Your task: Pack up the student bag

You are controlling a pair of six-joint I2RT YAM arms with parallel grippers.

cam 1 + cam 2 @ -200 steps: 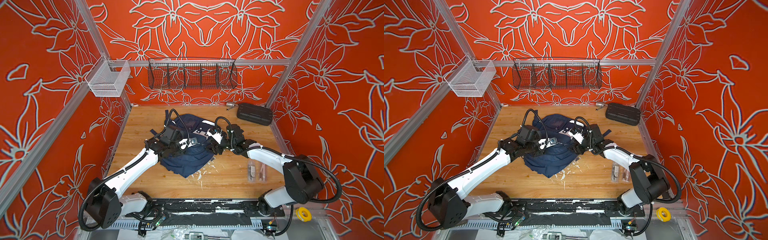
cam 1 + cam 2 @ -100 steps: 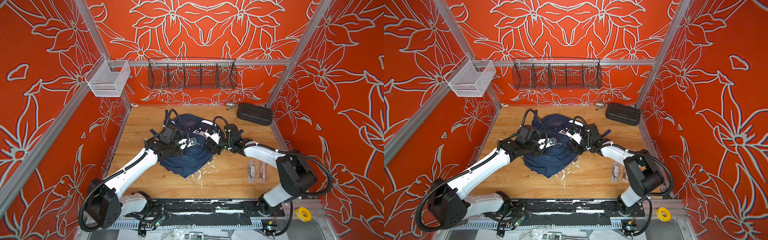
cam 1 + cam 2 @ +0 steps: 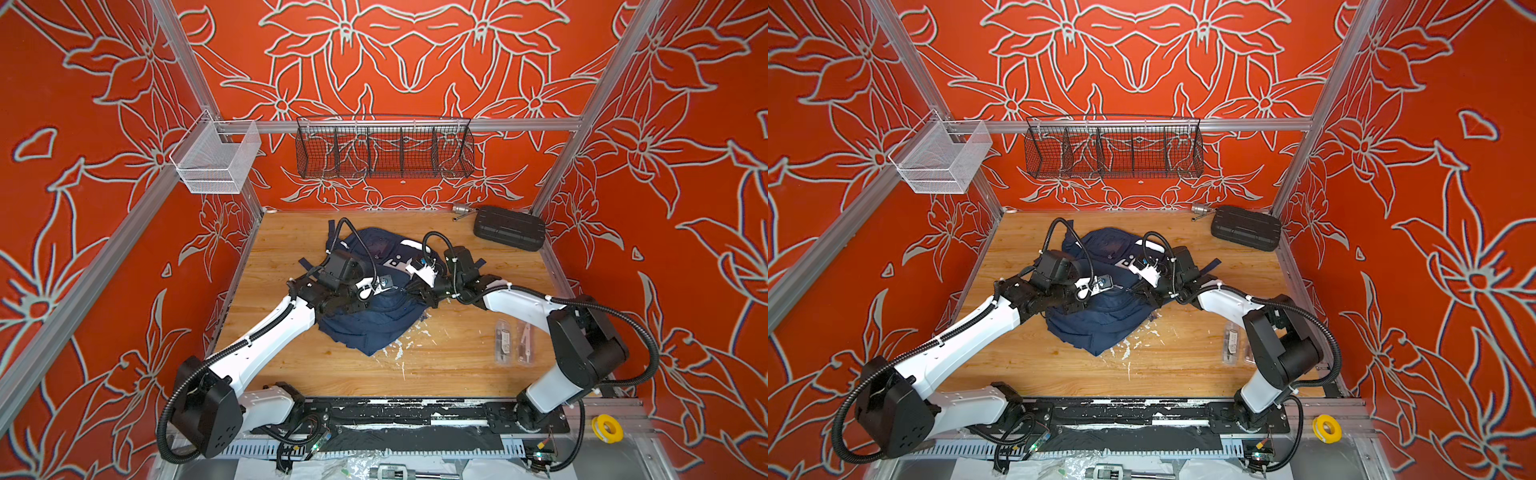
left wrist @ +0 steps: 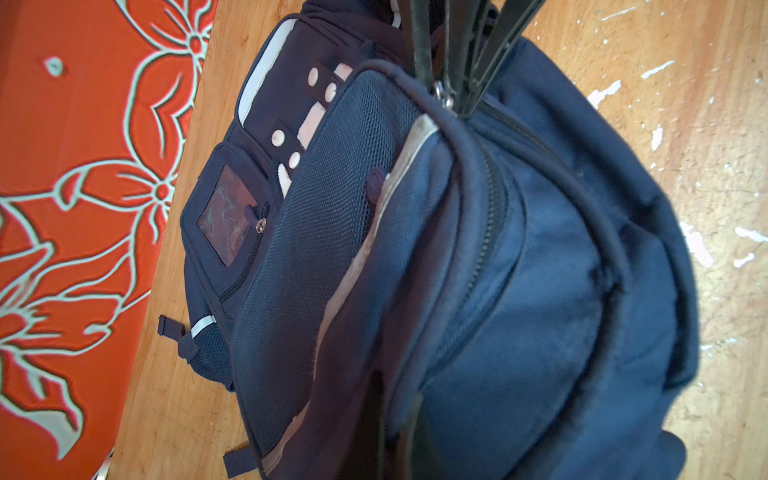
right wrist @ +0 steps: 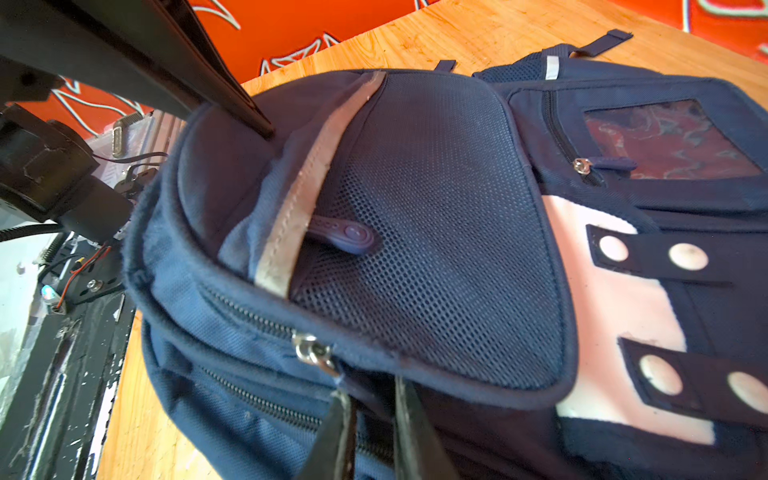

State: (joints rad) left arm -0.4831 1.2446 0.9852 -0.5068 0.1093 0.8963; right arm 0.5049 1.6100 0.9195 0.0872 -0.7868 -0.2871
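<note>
The student bag (image 3: 374,324) (image 3: 1096,328), navy with a white patch and silver strips, lies slumped in the middle of the wooden table. My left gripper (image 3: 353,305) (image 3: 1075,305) is shut on a fold of the bag's fabric near its top; in the right wrist view its tips (image 5: 266,131) press into that fold. In the left wrist view its jaws show at the bottom edge. My right gripper (image 3: 417,291) (image 5: 370,395) (image 4: 451,104) is closing around the dark blue zipper pull below the metal slider (image 5: 311,353) (image 4: 444,93). The zip looks shut.
A black ribbed hard case (image 3: 509,227) and a small metal part (image 3: 460,210) lie at the back right. Two clear packets (image 3: 503,340) lie on the table at the right. A black wire basket (image 3: 384,147) and a white mesh basket (image 3: 214,160) hang on the walls.
My right gripper has reached a little further onto the bag and is closing its jaws around the zipper pull. The left gripper and the bag have kept their places.
</note>
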